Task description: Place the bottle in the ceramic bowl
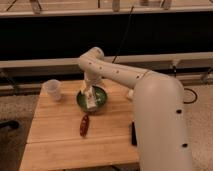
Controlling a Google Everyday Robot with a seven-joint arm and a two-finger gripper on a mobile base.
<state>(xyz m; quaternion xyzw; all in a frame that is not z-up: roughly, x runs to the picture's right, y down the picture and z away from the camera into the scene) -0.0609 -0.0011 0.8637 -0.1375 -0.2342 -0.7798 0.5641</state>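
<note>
The green ceramic bowl (103, 95) sits on the wooden table (57, 137), right of centre at the back. The whitish-cream bottle (92, 102) stands tilted inside the bowl, near its front-left rim. My gripper (90, 92) reaches down from the white arm and sits directly over the bottle's top, touching or nearly touching it. The arm hides the back part of the bowl.
A translucent plastic cup (53, 89) stands at the back left of the table. A dark red oblong item (84, 125) lies in front of the bowl. A dark flat object (134, 134) lies by the table's right edge, next to my white arm.
</note>
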